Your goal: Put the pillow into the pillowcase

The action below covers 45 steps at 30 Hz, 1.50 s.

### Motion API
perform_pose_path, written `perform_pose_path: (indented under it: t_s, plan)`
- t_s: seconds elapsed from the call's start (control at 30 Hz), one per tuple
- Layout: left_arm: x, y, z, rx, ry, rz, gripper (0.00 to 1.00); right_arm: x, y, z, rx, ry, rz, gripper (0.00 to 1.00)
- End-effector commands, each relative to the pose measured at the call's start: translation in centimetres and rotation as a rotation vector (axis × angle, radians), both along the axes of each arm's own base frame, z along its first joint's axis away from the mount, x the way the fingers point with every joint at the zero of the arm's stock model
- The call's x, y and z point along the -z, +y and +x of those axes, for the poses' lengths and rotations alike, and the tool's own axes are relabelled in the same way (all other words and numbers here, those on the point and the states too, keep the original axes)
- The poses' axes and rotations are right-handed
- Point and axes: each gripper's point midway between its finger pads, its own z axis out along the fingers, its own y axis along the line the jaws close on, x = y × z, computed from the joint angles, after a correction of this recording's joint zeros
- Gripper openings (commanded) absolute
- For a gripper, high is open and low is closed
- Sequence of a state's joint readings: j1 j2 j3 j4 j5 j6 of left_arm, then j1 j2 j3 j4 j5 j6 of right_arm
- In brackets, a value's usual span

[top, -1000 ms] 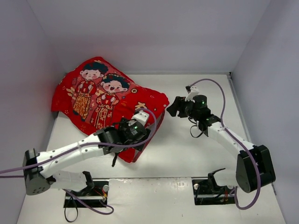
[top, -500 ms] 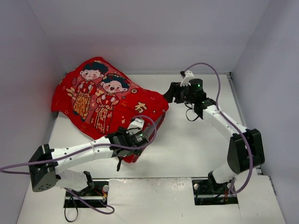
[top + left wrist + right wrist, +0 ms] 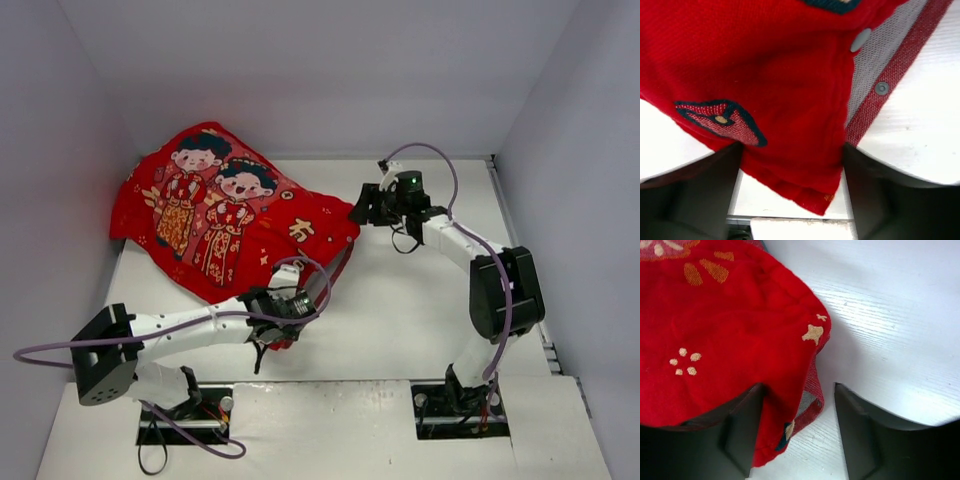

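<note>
Pillowcase (image 3: 230,225): red, puffed full, lying at the far left of the table (image 3: 400,310), with the pillow hidden from us. Left gripper (image 3: 791,167): we find its jaws spread wide, straddling the near corner of the pillowcase beside two grey snaps (image 3: 860,40). Right gripper (image 3: 797,407): we note jaws likewise apart at the right-hand corner, fabric lying between and beneath the fingers, nothing clamped.
</note>
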State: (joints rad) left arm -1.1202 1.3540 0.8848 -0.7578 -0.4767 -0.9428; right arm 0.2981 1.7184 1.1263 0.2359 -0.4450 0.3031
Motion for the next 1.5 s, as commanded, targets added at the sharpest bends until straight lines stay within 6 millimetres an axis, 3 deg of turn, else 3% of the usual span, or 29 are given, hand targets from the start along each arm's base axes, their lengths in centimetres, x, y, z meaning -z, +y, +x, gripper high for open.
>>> perform_pose_path:
  t_s: [0.0, 0.1, 0.13, 0.2, 0.3, 0.37, 0.4, 0.5, 0.6, 0.7, 0.77, 0.9, 0.93, 0.97, 1.03, 1.13, 1.23, 1.27, 1.47]
  plan:
    - [-0.1, -0.1, 0.4, -0.065, -0.036, -0.033, 0.65, -3.7, 1.5, 1.1, -0.057, -0.080, 0.081, 0.48]
    - [0.0, 0.2, 0.4, -0.072, -0.042, -0.029, 0.20, -3.8, 1.8, 1.0, -0.075, -0.077, 0.092, 0.27]
    - [-0.2, 0.2, 0.5, -0.068, -0.048, -0.032, 0.00, -3.9, 1.9, 0.9, -0.083, -0.078, 0.095, 0.12]
    - [-1.4, 0.0, 0.4, -0.050, -0.056, -0.071, 0.00, -4.9, 2.1, 1.2, -0.094, -0.095, 0.107, 0.00]
    - [-4.7, 0.1, 0.0, -0.031, -0.094, -0.168, 0.00, -7.9, 0.9, 2.2, -0.059, -0.169, 0.093, 0.00]
    - [-7.0, 0.8, -0.4, -0.045, -0.129, -0.251, 0.00, -9.3, -1.2, 2.9, -0.006, -0.203, 0.024, 0.00]
    - [-7.2, 1.4, -0.8, -0.059, -0.127, -0.265, 0.00, -10.3, -3.0, 3.9, 0.073, -0.236, -0.028, 0.00]
    - [-7.5, 2.5, -1.6, -0.083, -0.127, -0.330, 0.00, -11.5, -7.8, 4.6, 0.222, -0.258, -0.106, 0.00]
    - [-6.4, 2.7, -2.5, -0.097, -0.082, -0.356, 0.00, -11.0, -12.0, 4.9, 0.335, -0.242, -0.145, 0.00]
    - [-5.9, 2.1, -3.3, -0.063, -0.031, -0.362, 0.00, -10.1, -13.8, 4.8, 0.367, -0.209, -0.152, 0.04]
    - [-6.4, 1.6, -3.7, -0.014, -0.031, -0.364, 0.00, -10.4, -14.0, 4.7, 0.368, -0.215, -0.159, 0.06]
    - [-9.4, 0.1, -4.0, 0.151, -0.095, -0.369, 0.12, -11.2, -14.4, 4.4, 0.374, -0.224, -0.180, 0.07]
    - [-10.4, -0.3, -4.1, 0.183, -0.109, -0.380, 0.29, -11.4, -14.4, 4.3, 0.374, -0.228, -0.188, 0.08]
    - [-10.8, -0.7, -4.5, 0.220, -0.111, -0.377, 0.38, -11.5, -14.7, 4.2, 0.385, -0.229, -0.195, 0.09]
    - [-11.7, -1.1, -4.7, 0.259, -0.122, -0.385, 0.57, -12.1, -14.4, 3.7, 0.375, -0.236, -0.182, 0.15]
    - [-13.3, -1.1, -4.4, 0.248, -0.159, -0.425, 0.67, -13.4, -12.0, 3.0, 0.270, -0.256, -0.118, 0.28]
    - [-13.5, -0.4, -3.3, 0.210, -0.217, -0.380, 0.69, -13.9, -9.0, 1.6, 0.182, -0.273, -0.097, 0.32]
    - [-13.2, -0.5, -2.4, 0.185, -0.243, -0.336, 0.70, -13.3, -6.4, 0.3, 0.135, -0.257, -0.090, 0.33]
    - [-13.5, -1.6, 0.2, 0.144, -0.286, -0.222, 0.70, -10.9, -1.9, -2.4, 0.032, -0.196, -0.066, 0.38]
